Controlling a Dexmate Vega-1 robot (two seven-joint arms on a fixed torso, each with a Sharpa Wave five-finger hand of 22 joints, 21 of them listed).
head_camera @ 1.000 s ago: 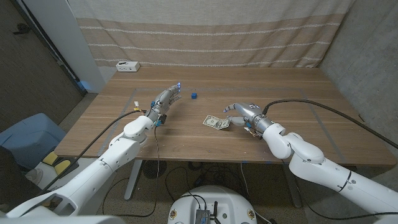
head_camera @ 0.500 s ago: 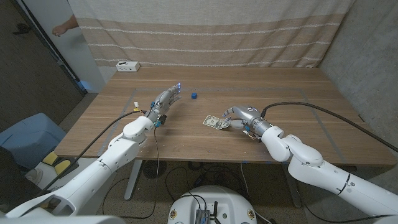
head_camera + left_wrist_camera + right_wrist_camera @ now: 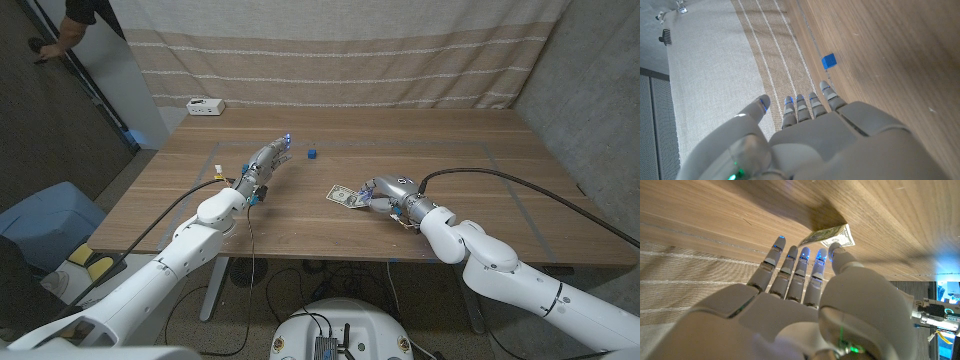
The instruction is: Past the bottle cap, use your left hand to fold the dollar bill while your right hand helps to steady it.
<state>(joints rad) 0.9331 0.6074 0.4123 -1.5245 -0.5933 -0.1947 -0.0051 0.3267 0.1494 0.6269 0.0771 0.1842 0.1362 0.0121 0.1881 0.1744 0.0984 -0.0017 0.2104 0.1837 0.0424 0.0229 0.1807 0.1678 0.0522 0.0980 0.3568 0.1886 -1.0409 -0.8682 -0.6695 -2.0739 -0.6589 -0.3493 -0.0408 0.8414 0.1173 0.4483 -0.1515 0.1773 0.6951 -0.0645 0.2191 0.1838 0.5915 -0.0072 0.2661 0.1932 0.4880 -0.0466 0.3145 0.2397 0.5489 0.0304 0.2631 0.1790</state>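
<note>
The dollar bill point(image 3: 344, 195) lies on the wooden table point(image 3: 480, 170), a little right of centre. A small blue cube point(image 3: 312, 154) sits farther back and to the left of it. My right hand point(image 3: 386, 192) is at the bill's right edge, its fingers part closed. In the right wrist view the thumb tip point(image 3: 836, 246) is at the edge of the bill point(image 3: 832, 233); contact is not clear. My left hand point(image 3: 267, 160) is left of the cube with straight, slightly spread fingers. The left wrist view has the cube point(image 3: 828, 61) beyond the left hand point(image 3: 810, 130).
A white box point(image 3: 205, 106) stands at the table's far left corner. A striped curtain point(image 3: 340, 60) hangs behind the table. A person point(image 3: 78, 22) stands at the upper left by a dark door. A blue bin point(image 3: 45, 218) is on the floor to the left.
My right hand has come down a little at the bill's right edge. A person has come into view at the upper left. The left arm has stayed still.
</note>
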